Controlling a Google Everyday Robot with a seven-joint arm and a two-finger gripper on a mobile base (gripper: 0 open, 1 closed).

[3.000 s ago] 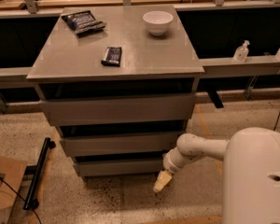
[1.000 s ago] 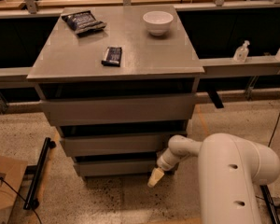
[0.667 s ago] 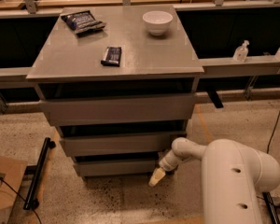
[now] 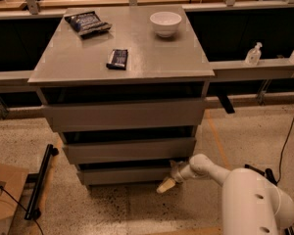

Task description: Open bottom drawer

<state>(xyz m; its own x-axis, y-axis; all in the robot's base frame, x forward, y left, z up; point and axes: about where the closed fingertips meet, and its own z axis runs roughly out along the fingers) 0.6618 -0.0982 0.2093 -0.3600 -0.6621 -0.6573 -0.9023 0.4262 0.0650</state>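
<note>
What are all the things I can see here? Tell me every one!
Three-drawer metal cabinet: one, grey, middle of the floor.
Bottom drawer: one, grey, lowest in the cabinet.
Round bowl: one, white, cabinet top, back right.
Crinkly snack bag: one, dark, cabinet top, back left.
Small flat packet: one, dark, cabinet top, nearer the front.
Pump bottles: two, clear, ledge on the right.
Long bar: one, black, floor, left.
Cardboard box: one, brown, bottom left.
Robot arm: one, white, bottom right.
Gripper: one, beige tip, by the bottom drawer's right front corner.
</note>
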